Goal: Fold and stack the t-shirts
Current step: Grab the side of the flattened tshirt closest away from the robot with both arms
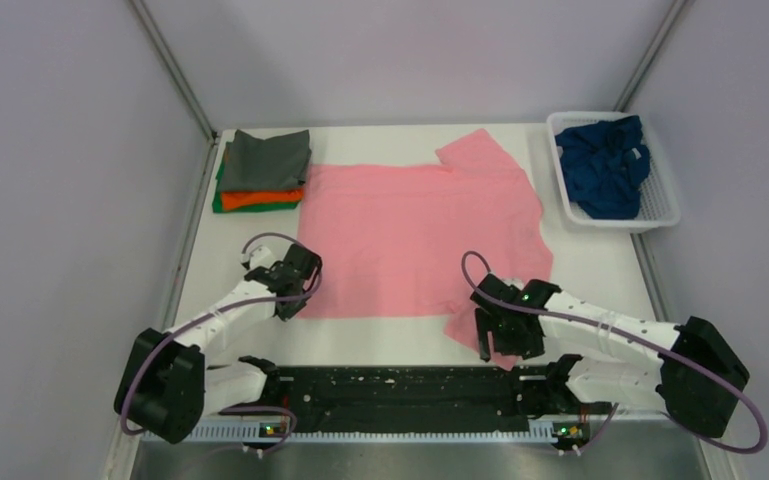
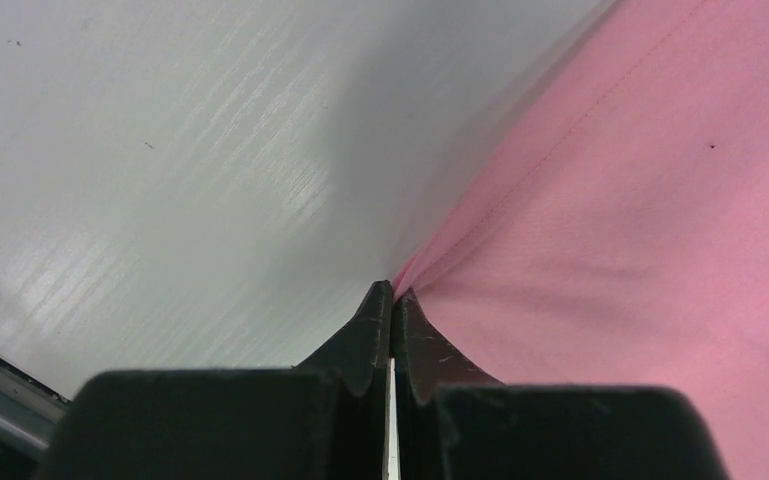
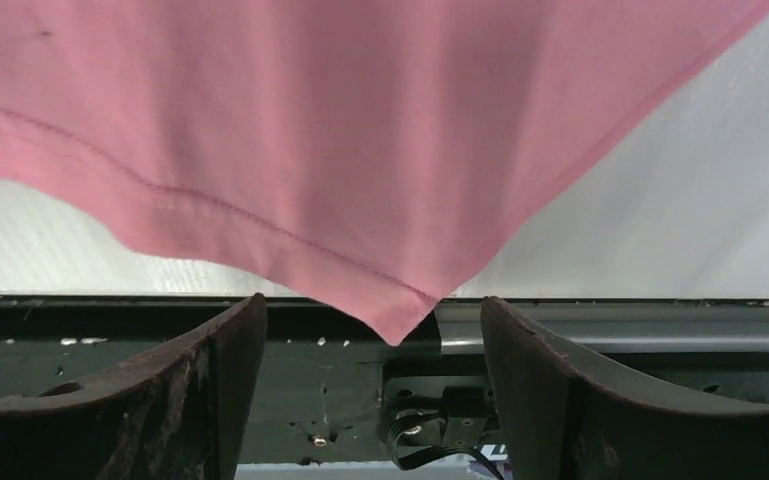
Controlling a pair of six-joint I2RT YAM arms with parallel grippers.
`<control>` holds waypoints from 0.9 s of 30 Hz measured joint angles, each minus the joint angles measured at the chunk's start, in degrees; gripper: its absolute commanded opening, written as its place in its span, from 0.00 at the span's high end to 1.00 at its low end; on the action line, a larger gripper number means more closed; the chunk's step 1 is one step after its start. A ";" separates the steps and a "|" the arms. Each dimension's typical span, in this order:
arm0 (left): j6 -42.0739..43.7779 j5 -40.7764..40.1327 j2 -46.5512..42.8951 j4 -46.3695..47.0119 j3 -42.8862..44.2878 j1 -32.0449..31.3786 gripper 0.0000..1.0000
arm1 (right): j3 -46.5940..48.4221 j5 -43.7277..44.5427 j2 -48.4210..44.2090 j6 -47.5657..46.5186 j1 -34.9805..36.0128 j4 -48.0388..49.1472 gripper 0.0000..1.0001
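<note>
Pink t-shirt [image 1: 415,235] lies spread flat at the centre of the desk [image 1: 580,270], one sleeve toward the far right and the other at the near right.

Left gripper [image 2: 392,290] is at the shirt's near left corner. Its fingers [image 2: 365,340] are pressed together, pinching the pink hem, and the cloth puckers at the tips.

Right gripper [image 3: 370,305] is over the near right sleeve. Its fingers [image 3: 210,380] are spread, and the sleeve corner shows between them without touching either.

Far left is a folded stack: dark grey t-shirt [image 1: 270,158] on top, orange t-shirt [image 1: 260,198] under it, green t-shirt [image 1: 222,203] at the bottom.

Far right, the navy t-shirt [image 1: 605,165] lies crumpled in a white basket [image 1: 660,210].
</note>
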 measured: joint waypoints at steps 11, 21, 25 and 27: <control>0.26 0.00 -1.18 0.57 -0.76 0.07 1.00 | -2.10 -1.20 4.48 2.03 0.09 5.22 0.86; -0.96 0.55 -4.35 -2.43 -0.87 0.26 1.00 | -2.27 -0.96 -2.27 4.98 0.09 2.38 1.00; -1.88 2.27 -8.48 -4.66 -2.29 0.26 1.00 | -2.27 -2.01 -7.98 6.08 0.09 -1.64 1.00; -2.05 3.41 -9.81 -5.88 -3.30 0.26 1.00 | -2.38 -3.23 -9.70 6.54 0.09 -3.10 1.00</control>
